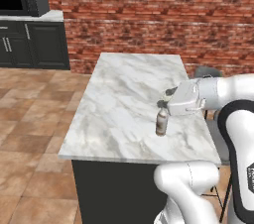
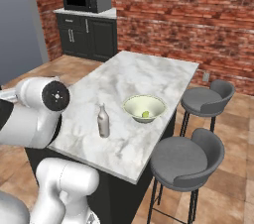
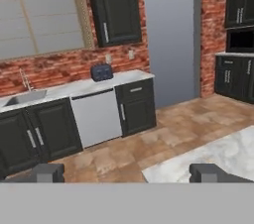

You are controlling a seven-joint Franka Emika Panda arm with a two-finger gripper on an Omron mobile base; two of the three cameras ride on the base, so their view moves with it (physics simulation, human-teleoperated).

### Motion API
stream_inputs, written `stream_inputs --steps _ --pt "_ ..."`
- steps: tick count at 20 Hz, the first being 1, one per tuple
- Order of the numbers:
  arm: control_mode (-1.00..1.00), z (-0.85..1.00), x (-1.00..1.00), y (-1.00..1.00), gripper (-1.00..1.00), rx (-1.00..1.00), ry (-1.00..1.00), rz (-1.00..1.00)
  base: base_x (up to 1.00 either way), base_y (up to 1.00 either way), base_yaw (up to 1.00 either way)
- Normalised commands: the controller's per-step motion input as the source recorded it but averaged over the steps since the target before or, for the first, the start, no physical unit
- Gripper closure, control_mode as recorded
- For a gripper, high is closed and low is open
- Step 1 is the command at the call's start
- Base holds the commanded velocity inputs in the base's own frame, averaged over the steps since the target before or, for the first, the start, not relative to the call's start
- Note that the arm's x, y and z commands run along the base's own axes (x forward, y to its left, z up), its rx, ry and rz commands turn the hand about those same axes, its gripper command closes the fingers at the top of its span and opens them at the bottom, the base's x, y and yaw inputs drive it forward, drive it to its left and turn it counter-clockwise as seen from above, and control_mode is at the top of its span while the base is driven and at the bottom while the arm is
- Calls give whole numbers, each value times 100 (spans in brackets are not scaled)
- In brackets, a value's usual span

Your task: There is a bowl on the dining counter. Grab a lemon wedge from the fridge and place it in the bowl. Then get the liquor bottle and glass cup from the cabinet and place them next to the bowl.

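1. Nearest our base cameras is our own arm; its gripper (image 1: 165,100) is well to the left of the liquor bottle (image 1: 161,122) in the right base view, with its jaws spread wide and nothing between them. In the hand view the two fingertips (image 3: 47,172) stand far apart and look out level across the kitchen floor, not down at the counter.

2. Going left to right in the right base view: the liquor bottle (image 2: 103,121) stands upright on the marble, its long axis vertical, and the bowl (image 2: 144,107) sits at about its 2 o'clock, near but not touching. A small yellow-green lemon wedge (image 2: 146,114) lies inside the bowl.

3. We judge the lemon step and the bottle step done: the bottle stands next to the bowl and we are not holding it.

4. We see no glass cup on the counter, so fetching it is what remains.

5. The relation the coming move turns on: the released bottle stands clear of the hand, at 6 o'clock from the gripper in the left base view. We judge that the hand should stay clear while swinging, since a sideways sweep could topple the upright bottle toward the bowl.

6. The cup should be in a cabinet away from this counter; from these pictures we cannot tell which one.
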Motion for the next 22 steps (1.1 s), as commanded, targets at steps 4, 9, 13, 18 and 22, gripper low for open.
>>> stream_inputs --steps 4,9,13,18,22 --pt "-100 -32 -56 50 -100 -19 -5 11 0 0 0" --pt "100 -19 -52 50 -100 -18 -1 20 -14 11 7" --pt "100 0 0 0 -100 0 0 0 -63 45 38" --pt "100 0 0 0 -100 0 0 0 -48 36 44" --pt "100 0 0 0 -100 0 0 0 -21 34 52"
